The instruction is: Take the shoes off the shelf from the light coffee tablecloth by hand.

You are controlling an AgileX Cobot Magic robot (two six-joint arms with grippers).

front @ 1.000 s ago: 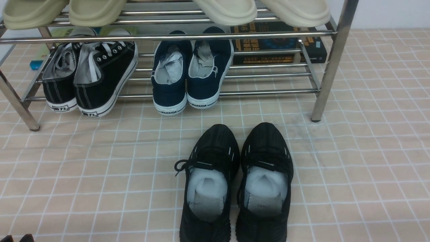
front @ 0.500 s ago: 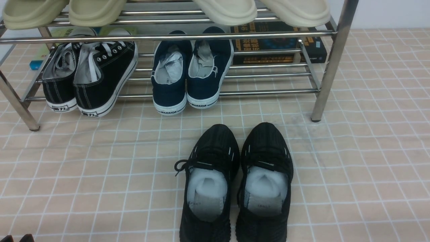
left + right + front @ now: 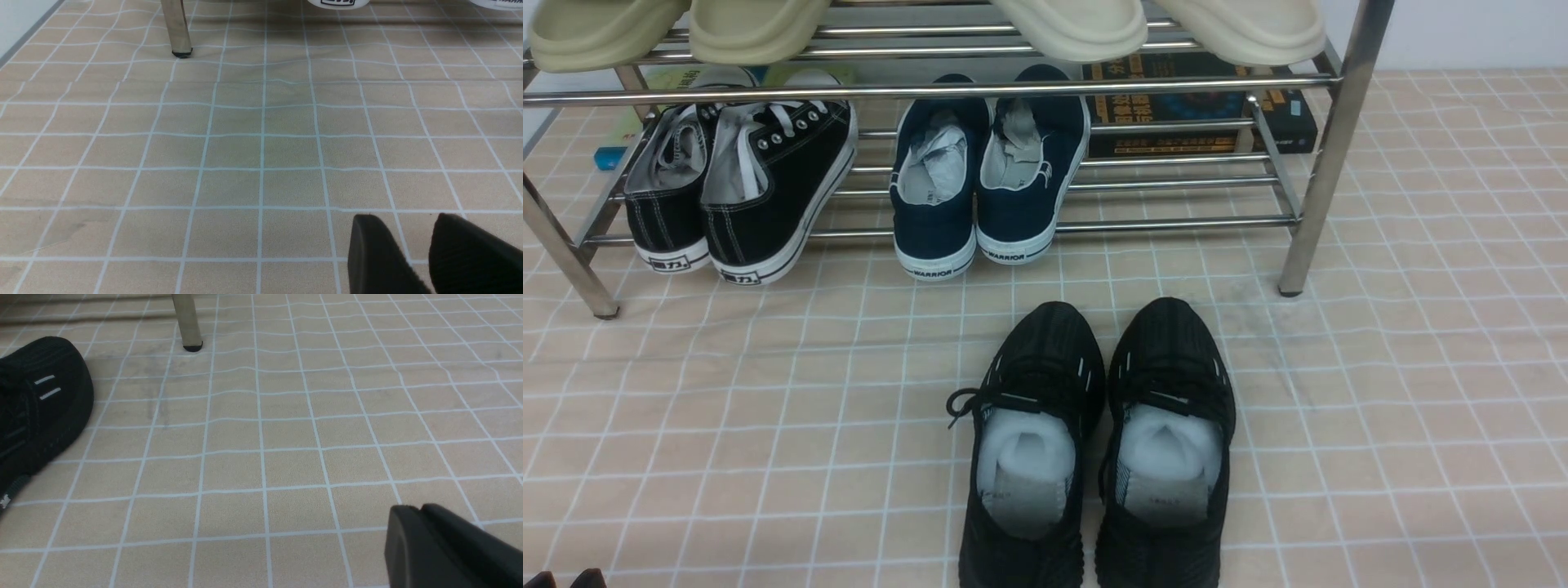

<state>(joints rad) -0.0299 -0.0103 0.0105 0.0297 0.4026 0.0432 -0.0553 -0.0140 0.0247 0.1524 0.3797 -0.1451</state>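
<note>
Nearest the camera, at the front view's lower left corner, the robot's left gripper (image 3: 402,241) just shows its fingertips; its own wrist view has the two dark fingers parted by a modest gap, with bare cloth between them and nothing in their hold. The right gripper (image 3: 412,512), seen in its wrist view, has its fingertips together, closed over the cloth and holding nothing. Both are above the light beige-pink coffee tablecloth (image 3: 768,425), a spread printed with a grid of thin white lines, rippled in places. On that cloth, in front of the rack, the pair of all-black knit sneakers (image 3: 1045,343) lies side by side, toes toward the rack and heels toward the camera, white paper stuffing (image 3: 1025,449) filling their openings; a black lace loop (image 3: 964,402) sticks out on the left side of the left shoe. Beyond them stands the chrome metal shoe rack (image 3: 1176,222), its round-footed legs on the cloth. On its lower tier, black canvas sneakers (image 3: 776,180) with white soles and laces sit toward the left, and navy "WARRIOR" slip-ons (image 3: 939,237) sit nearer the middle, heels facing out. Above, on the upper tier, are olive-beige clogs (image 3: 760,28) at the left and cream clogs (image 3: 1241,28) farther right. Behind the lower rods lies a dark box (image 3: 1286,122) with orange lettering, and at the left a small blue object (image 3: 609,158). A pale wall (image 3: 1478,33) rises at the back.
</note>
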